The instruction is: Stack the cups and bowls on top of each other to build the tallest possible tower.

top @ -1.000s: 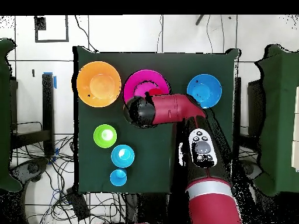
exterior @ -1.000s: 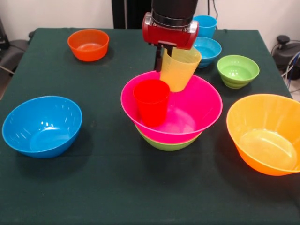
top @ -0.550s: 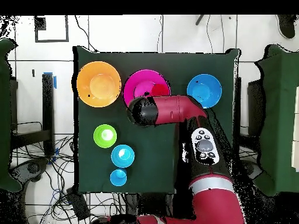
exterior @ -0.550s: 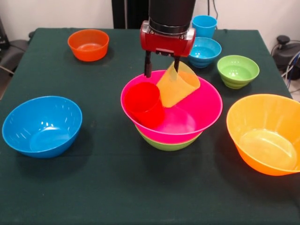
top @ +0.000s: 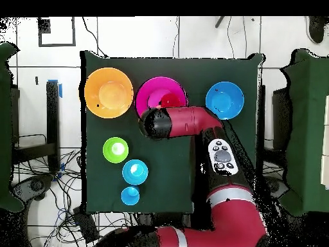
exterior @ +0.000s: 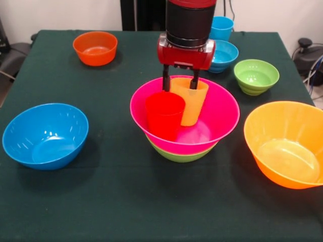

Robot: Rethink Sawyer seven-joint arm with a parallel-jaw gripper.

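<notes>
Tower (exterior: 184, 132): pink bowl (exterior: 217, 118) nested on green bowl (exterior: 179, 154), mid-table, holding two upright cups.
Red cup (exterior: 164, 115) stands just beside yellow cup (exterior: 190, 101); gripper (exterior: 179, 82) fingers apart, straddling the yellow cup's left rim. Blue bowl (exterior: 44, 135) and orange bowl (exterior: 285, 143) sit well apart.

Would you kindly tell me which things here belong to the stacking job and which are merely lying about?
Belonging to the job:
- pink bowl nested on a green bowl
- red cup and yellow cup inside it
- gripper
- loose bowls: large blue, large orange, small orange, small green, small blue
- light blue cup

Lying about:
- cables on the floor
</notes>
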